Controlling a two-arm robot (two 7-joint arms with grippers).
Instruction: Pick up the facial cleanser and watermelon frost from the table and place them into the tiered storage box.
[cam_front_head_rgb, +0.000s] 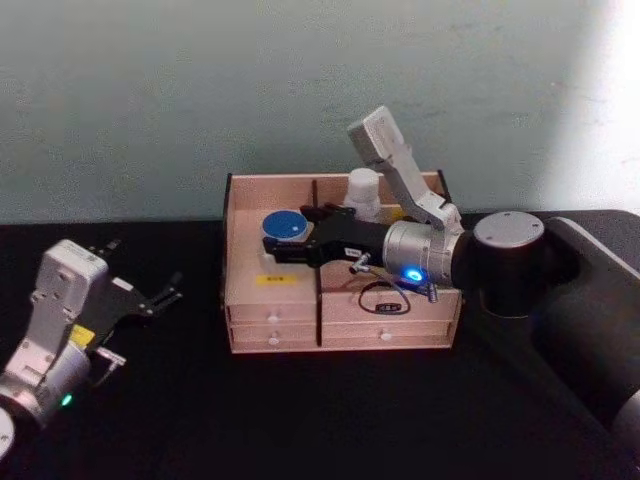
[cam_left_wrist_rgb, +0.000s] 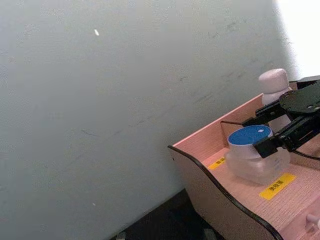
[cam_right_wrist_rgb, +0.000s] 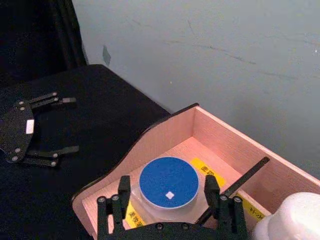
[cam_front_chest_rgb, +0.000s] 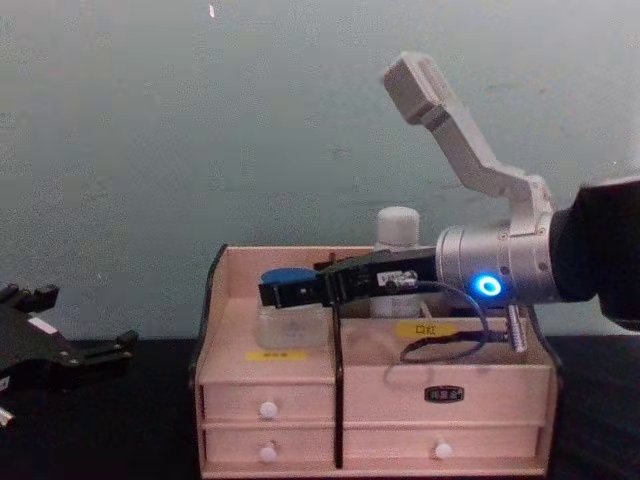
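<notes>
Both items are already seated in the light wooden tiered storage box (cam_front_head_rgb: 340, 330): the tall white facial cleanser (cam_front_head_rgb: 364, 192) behind, the blue-lidded watermelon frost (cam_right_wrist_rgb: 168, 183) bracketed by the right gripper (cam_right_wrist_rgb: 167, 196), whose fingers seem parted; withdrawal is judged next. The left gripper (cam_front_head_rgb: 160, 296) is splayed open over the table.

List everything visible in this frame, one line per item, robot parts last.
tiered storage box: 1, light wood with dark edges, yellow labels, white-knobbed drawers, on the black table.
watermelon frost: 1, translucent jar with blue lid, in the box's upper left compartment.
facial cleanser: 1, white bottle, upright in the box's rear right compartment.
table: 1, black, under the box.
wall: 1, pale grey-green, behind the table.
right gripper: 1, black, open, fingers either side of the jar.
left gripper: 1, black, open, above the table left of the box.
</notes>
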